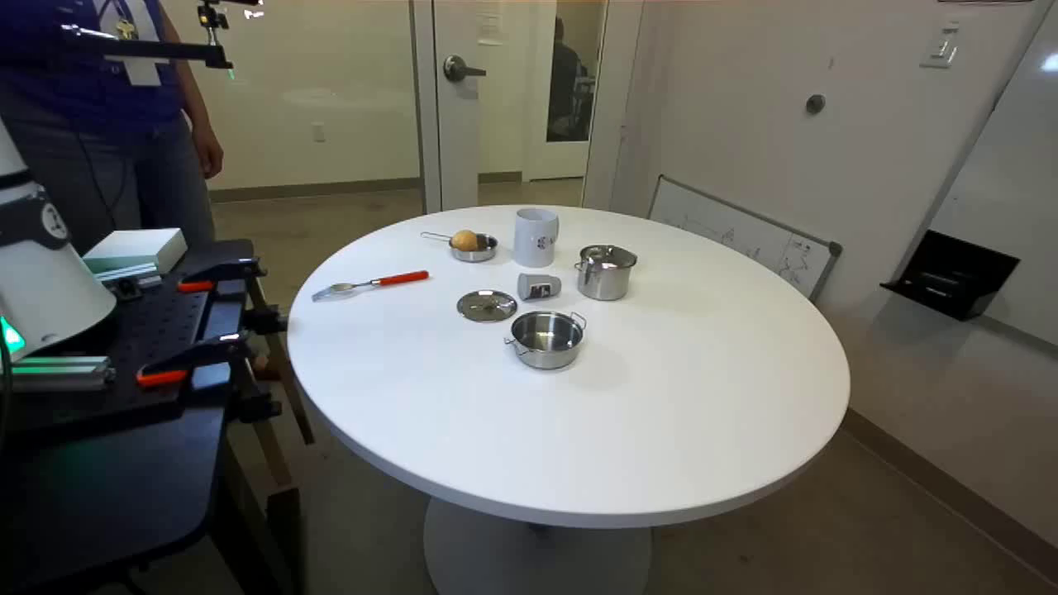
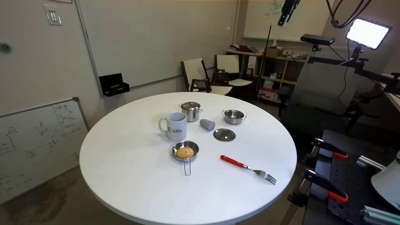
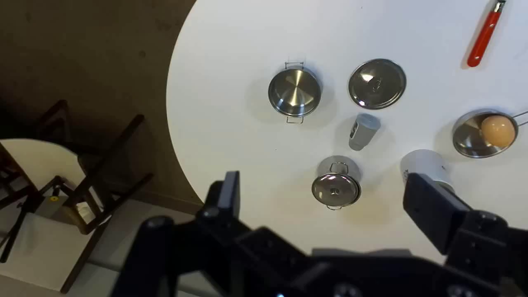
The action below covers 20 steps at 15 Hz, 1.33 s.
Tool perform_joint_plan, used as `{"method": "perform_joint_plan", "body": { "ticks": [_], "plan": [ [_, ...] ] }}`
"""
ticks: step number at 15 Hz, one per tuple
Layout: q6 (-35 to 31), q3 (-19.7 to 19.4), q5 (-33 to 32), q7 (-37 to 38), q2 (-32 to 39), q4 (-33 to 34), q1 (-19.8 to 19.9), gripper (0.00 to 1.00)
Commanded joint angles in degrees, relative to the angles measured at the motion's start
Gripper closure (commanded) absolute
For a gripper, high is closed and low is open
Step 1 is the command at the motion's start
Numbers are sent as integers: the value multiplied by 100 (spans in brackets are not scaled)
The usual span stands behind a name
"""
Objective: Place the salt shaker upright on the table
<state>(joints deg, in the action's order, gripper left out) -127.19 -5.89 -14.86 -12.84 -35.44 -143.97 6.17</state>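
Observation:
The salt shaker (image 1: 539,286) is a small grey-white cylinder with a dark printed mark. It lies on its side on the round white table (image 1: 661,430), and it shows in both exterior views (image 2: 207,124) and in the wrist view (image 3: 364,131). My gripper (image 3: 323,185) is open with nothing between its fingers. It is high above the table. In the wrist view the salt shaker shows beyond the fingertips, apart from them. In an exterior view a dark part of the gripper (image 2: 288,13) shows at the top edge.
Around the shaker stand a lidded steel pot (image 1: 605,274), a white mug (image 1: 536,240), an open steel pot (image 1: 545,340) and a flat steel lid (image 1: 487,306). A small pan (image 2: 185,149) with an egg (image 2: 185,152) and a red-handled fork (image 2: 232,161) lie farther off.

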Motion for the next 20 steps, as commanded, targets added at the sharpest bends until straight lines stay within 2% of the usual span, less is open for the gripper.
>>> {"method": "perform_joint_plan", "body": {
  "ticks": [1,5,9,12,16,17,18,20],
  "plan": [
    [14,-18,-13,12,0,9,-24,0],
    [55,167,-18,-92,372,-73,-272,0],
    [181,515,-84,57,1086,-56,-529,0],
    [143,811,-269,457,1785,105,-534,0],
    [73,1203,-581,1570,2797,603,-559,0],
    [64,1218,-519,1709,2922,709,-612,0],
    [37,1077,-397,1286,2460,305,-640,0],
    [36,1125,-394,1516,2785,530,-682,0]
  ]
}}
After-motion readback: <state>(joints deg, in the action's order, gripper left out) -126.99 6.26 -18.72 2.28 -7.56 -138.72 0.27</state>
